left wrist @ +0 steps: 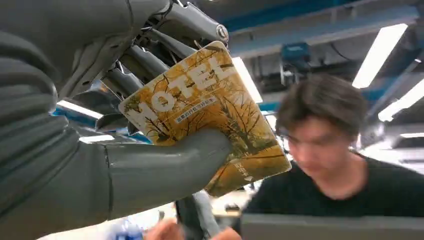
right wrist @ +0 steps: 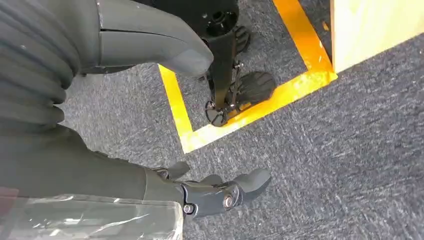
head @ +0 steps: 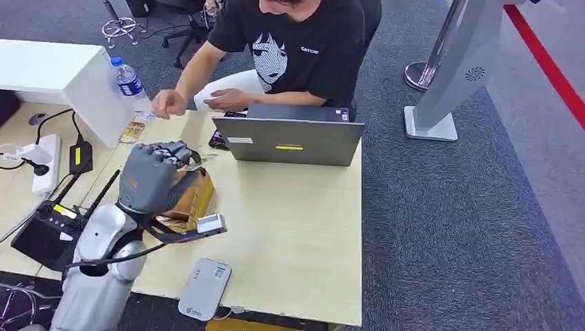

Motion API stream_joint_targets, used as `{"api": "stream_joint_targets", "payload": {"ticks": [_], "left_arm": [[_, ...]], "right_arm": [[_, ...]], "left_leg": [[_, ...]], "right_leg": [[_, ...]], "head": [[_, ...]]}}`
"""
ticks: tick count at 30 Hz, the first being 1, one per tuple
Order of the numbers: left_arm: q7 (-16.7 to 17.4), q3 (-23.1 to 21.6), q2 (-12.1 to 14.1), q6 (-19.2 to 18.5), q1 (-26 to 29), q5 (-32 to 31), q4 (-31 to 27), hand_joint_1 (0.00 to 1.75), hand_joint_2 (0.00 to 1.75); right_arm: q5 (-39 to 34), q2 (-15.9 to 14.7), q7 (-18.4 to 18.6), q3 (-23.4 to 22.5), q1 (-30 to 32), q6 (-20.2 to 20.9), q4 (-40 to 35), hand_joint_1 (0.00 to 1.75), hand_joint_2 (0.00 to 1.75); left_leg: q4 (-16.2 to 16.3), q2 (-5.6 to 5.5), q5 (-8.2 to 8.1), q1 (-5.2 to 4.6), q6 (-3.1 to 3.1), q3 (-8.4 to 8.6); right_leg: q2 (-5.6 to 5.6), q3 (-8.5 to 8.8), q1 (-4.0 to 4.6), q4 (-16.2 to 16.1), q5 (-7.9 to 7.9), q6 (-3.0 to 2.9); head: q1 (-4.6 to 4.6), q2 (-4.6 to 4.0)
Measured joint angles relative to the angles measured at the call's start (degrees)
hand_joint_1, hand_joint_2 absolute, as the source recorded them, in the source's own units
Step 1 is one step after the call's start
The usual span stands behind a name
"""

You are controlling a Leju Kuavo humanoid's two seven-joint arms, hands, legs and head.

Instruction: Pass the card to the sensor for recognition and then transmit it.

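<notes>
Above the pale wooden surface, the left hand is gripping the hotel key card; sensing at the grey reader and handover are seemingly remaining; the right hand is hanging released

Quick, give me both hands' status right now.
Left hand: holding the yellow card, thumb pressed on its face.
Right hand: hanging over the carpet, holding nothing, fingers apart, so open.

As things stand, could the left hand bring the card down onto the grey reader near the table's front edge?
Probably yes: the left hand holds the card, and is raised above the box between it and the reader.
</notes>
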Motion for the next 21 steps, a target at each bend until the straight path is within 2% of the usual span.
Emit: {"api": "stream_joint_targets", "payload": {"ticks": [3, 5, 8, 14, 21], "left_arm": [[-0.13, -2.50, 1.18, 0.29, 2.32, 1.38, -0.02, 1.75, 1.75], [-0.90, -4.08, 2.32, -0.79, 3.97, 2.21, -0.31, 1.75, 1.75], [-1.90, -7.57, 5.32, -2.10, 6.76, 2.60, -0.33, 1.75, 1.75], [-2.23, -11.50, 11.13, -3.04, 10.58, 3.72, -0.33, 1.75, 1.75], [-1.81, -13.08, 18.70, -6.42, 13.52, 7.24, -2.21, 1.75, 1.75]], "right_arm": [[0.02, 0.00, 0.00, -0.55, 0.00, -0.04, 0.00, 0.00, 1.75], [0.04, 0.00, -0.07, -1.21, 0.02, -0.07, 0.00, 0.00, 1.75], [0.04, 0.00, -0.17, -1.95, 0.06, -0.07, 0.00, 0.00, 1.75], [0.02, 0.00, -0.19, -3.30, 0.13, -0.09, 0.00, 0.00, 1.75], [0.33, 0.00, -0.24, -4.66, 0.25, -0.07, 0.00, 0.00, 1.75]], "left_leg": [[0.00, -0.01, 0.00, 0.00, 0.00, -0.01], [-0.01, 0.00, 0.00, 0.00, 0.00, 0.00], [-0.02, 0.05, 0.00, 0.01, 0.00, 0.02], [-0.02, 0.03, 0.00, 0.02, 0.00, 0.00], [-0.03, 0.02, 0.01, 0.03, -0.01, 0.00]], "right_leg": [[-0.01, 0.00, 0.00, 0.00, 0.00, 0.00], [-0.01, 0.01, 0.00, 0.00, 0.00, 0.00], [0.04, -0.01, 0.01, 0.01, 0.00, 0.00], [0.02, -0.01, 0.02, 0.01, -0.02, -0.01], [0.01, -0.01, 0.02, 0.01, -0.02, -0.01]], "head": [[0.02, 0.00], [0.02, 0.00], [0.00, 0.00], [0.02, 0.00], [0.00, 0.00]]}}
